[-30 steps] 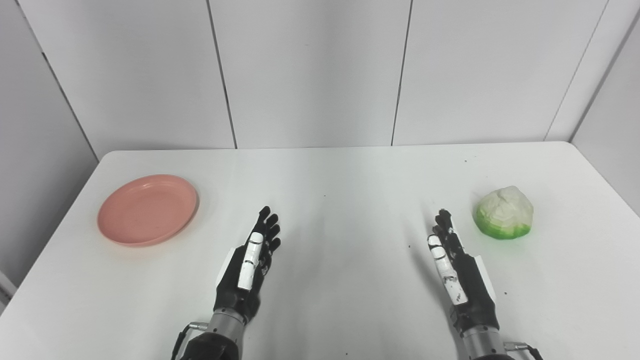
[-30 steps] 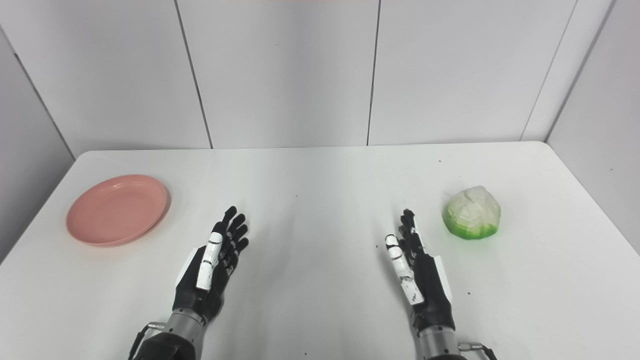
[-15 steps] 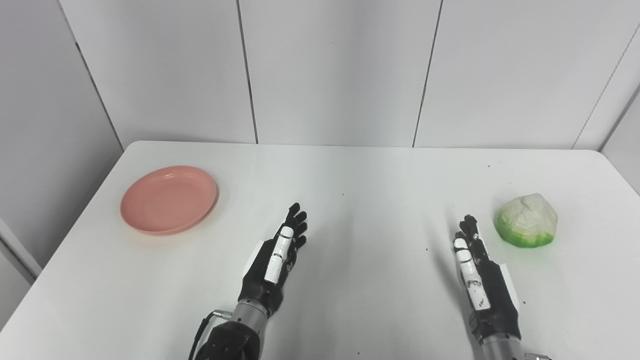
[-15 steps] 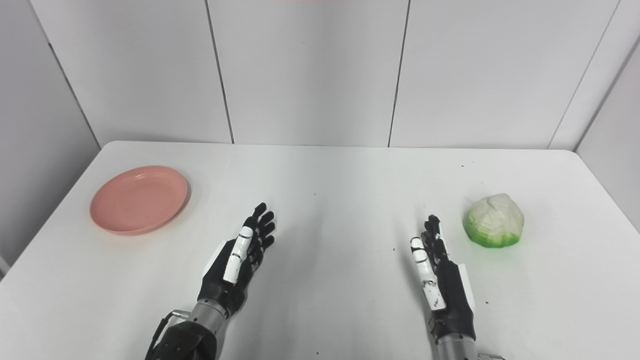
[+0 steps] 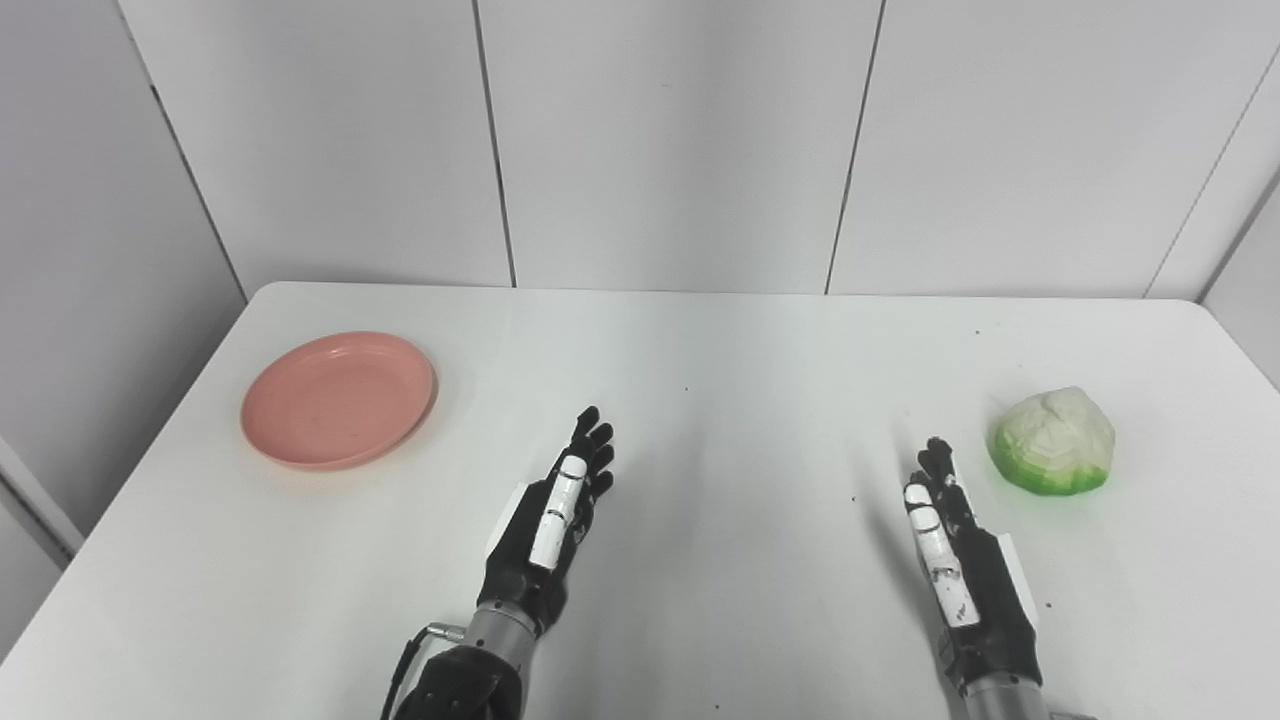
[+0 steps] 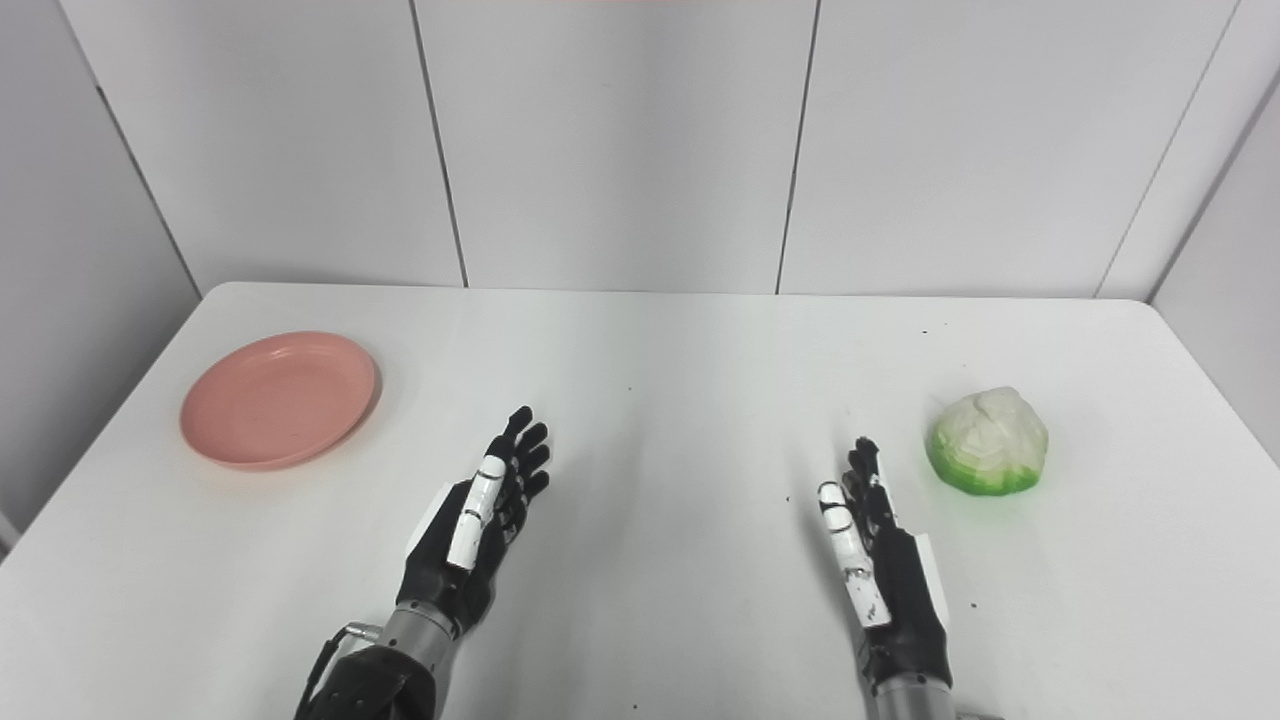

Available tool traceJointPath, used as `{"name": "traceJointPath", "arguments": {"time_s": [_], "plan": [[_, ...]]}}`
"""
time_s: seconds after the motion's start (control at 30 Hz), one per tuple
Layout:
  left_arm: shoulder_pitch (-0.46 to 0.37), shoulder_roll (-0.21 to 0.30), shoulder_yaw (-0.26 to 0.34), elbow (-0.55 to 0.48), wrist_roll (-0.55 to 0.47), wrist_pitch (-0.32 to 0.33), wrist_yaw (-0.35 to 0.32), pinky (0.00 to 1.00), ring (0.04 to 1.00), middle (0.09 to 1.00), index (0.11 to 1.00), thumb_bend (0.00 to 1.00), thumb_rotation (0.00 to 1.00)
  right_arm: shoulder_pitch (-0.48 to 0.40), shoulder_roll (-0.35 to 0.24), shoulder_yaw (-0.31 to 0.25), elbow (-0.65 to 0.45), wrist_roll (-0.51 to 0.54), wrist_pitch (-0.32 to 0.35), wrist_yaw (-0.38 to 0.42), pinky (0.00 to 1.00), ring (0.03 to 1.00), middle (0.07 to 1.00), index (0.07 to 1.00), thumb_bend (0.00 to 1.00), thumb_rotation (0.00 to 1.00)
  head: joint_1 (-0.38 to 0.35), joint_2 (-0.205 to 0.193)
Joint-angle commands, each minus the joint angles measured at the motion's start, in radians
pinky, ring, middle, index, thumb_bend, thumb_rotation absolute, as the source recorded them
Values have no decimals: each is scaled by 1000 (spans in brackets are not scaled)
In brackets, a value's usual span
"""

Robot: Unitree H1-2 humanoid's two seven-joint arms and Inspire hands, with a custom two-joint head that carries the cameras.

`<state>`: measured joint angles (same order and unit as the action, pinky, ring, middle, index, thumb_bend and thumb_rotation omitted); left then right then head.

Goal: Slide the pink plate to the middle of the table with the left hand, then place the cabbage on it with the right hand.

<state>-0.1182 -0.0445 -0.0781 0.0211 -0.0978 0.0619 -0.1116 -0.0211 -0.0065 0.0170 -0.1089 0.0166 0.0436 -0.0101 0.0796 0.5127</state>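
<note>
Head-camera pair, 2 views of 1 scene. A white surface (image 5: 720,350) with rounded far corners stands against a wall of pale grey panels (image 5: 670,140).

The pink plate (image 5: 339,400) lies flat on the surface near its left edge, toward the far side, well apart from the middle. It is round, shallow and bare, and nothing touches it.

The cabbage (image 5: 1053,441) sits on the surface near the right edge, at about the same depth as the plate. Its top is whitish and its lower part bright green. It stands free on the surface, well apart from the plate.

The left hand (image 5: 548,515) enters from the bottom edge, left of centre, and extends forward over the surface with its black fingers (image 5: 592,448) stretched out straight and slightly spread; it holds nothing. A white segment runs along the upper side of the hand. It lies well apart from the plate, to the plate's right and nearer the camera.

The right hand (image 6: 884,565) enters from the bottom edge at the right, edge-on to the camera, with its fingers (image 6: 862,468) extended and close together; it likewise holds nothing. Its fingertips are near the cabbage, to the cabbage's left and slightly nearer the camera, without touching it.

A few small dark specks (image 5: 853,499) mark the surface between the hands and near the far right.
</note>
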Motion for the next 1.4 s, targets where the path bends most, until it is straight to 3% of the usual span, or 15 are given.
{"name": "traceJointPath", "arguments": {"time_s": [0.0,0.1,0.27,0.6,0.73,1.03,1.17,1.37], "plan": [[-15,-11,23,-5,-13,-81,15,1000,1000,1000,1000,562,1000,-9,7,3,-11,7,-61,10,1000,1000,1000,1000,565,826,6,-8],[-26,-9,41,-10,-39,-95,1,1000,1000,1000,1000,556,1000,-8,5,5,12,15,-84,17,1000,1000,1000,1000,582,831,16,-23],[-77,31,70,-45,-75,-102,-27,1000,1000,1000,1000,656,1000,-14,2,6,63,12,-148,18,1000,1000,1000,1000,551,831,33,-64],[-260,163,185,-5,-131,-66,-28,1000,980,965,978,735,1000,-8,-13,2,102,-5,-218,15,1000,1000,1000,1000,497,867,65,-111],[-357,221,247,82,-128,-86,-2,981,915,906,912,746,1000,-7,-8,0,102,15,-213,18,1000,1000,1000,1000,483,867,87,-126],[-504,341,328,272,-107,-130,15,806,798,788,795,739,1000,9,-7,1,57,24,-170,17,1000,1000,1000,1000,444,870,141,-152],[-562,411,330,416,-49,-228,37,740,732,729,738,735,1000,15,-7,-1,38,47,-150,25,1000,1000,1000,1000,425,872,147,-155],[-626,488,336,627,-23,-315,68,692,675,677,693,739,1000,22,-15,3,16,44,-138,34,1000,1000,1000,1000,415,862,159,-157]]}}
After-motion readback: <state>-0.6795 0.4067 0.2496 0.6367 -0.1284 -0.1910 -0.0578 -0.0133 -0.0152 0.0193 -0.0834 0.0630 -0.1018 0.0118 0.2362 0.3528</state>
